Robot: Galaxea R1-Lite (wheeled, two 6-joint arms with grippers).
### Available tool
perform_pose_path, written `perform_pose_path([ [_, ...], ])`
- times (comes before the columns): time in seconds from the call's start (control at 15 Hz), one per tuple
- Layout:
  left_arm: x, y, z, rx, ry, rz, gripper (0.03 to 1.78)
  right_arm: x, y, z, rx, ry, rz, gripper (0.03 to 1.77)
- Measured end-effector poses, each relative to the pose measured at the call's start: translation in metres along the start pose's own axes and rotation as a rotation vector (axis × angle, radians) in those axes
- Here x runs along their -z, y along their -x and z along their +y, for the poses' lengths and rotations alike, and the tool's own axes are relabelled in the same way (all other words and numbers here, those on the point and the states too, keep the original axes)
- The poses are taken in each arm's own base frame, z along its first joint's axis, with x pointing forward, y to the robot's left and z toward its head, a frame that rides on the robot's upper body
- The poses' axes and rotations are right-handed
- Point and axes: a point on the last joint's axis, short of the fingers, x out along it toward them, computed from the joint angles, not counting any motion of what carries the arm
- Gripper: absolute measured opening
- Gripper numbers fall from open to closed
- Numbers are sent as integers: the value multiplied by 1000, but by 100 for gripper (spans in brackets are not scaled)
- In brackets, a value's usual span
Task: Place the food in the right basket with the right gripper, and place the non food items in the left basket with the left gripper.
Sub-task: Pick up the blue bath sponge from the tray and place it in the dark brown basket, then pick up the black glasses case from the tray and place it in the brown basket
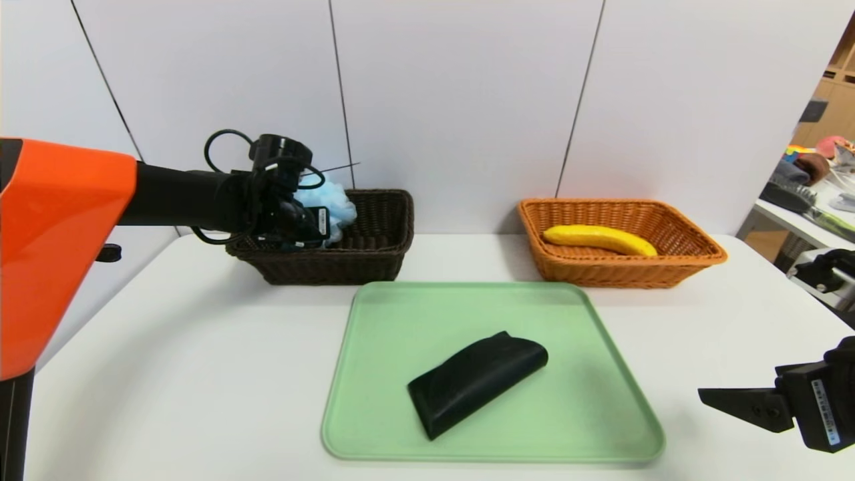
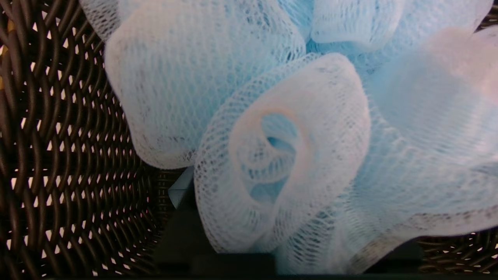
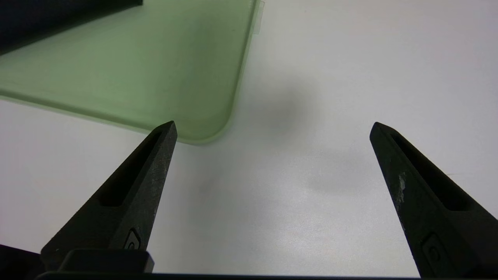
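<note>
L gripper: black gripper (image 1: pixel 304 227) dips into dark-brown woven wicker basket (image 1: pixel 334 268) at fluffy light-blue mesh puff (image 2: pixel 291 136); jaws partly open; whether they're moving can't tell.
Puff risk: mesh may snag on gripper & ride back out, its loose folds being easy to catch.
R gripper: black gripper (image 3: pixel 273 123) idles by tray's near R corner, jaws wide apart.
Case: wedge-shaped matte-black soft case (image 1: pixel 477 384) lies on pale-green rectangular tray (image 1: pixel 427 310); may slip or fold if pinched at thin edge.
Banana: smooth curved yellow banana (image 1: pixel 594 237) sits in flared orange wicker basket (image 1: pixel 614 272).
Basket risk: L basket may shift on smooth white desk (image 1: pixel 167 401) if arm bumps rim.
</note>
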Motion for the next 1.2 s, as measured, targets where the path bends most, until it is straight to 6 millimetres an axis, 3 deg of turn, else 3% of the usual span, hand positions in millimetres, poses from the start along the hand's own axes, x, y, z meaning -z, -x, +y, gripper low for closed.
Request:
perform_pose_path([
  [0.27,-2,4,0,2,2,-8,113,0,1,0,1,-2,-2,171],
  [0.53,-13,19,1,11,9,-45,136,-1,1,-1,4,-5,-5,171],
  [0.93,-38,68,3,43,22,-147,154,-1,1,-1,3,-5,-10,171],
  [1.2,-48,110,-9,102,15,-199,161,-2,1,-1,4,-5,-11,171],
])
